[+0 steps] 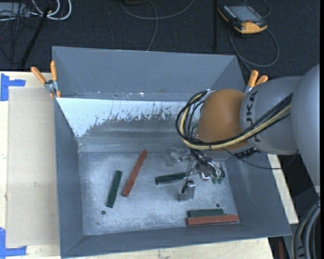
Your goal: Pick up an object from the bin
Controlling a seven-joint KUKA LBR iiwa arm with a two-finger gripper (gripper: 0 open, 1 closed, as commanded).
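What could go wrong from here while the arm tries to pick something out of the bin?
1. The gripper is close to the right end of the dark green bar in the middle of the bin. A grasp so near the end may let the bar tilt and slip out.
2. The bar lies flat on the bin floor, so going lower could press the gripper against the metal.

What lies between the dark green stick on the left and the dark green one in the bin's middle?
In the camera view, a reddish-brown stick, lying slantwise, sits between the left green stick and the middle green stick.
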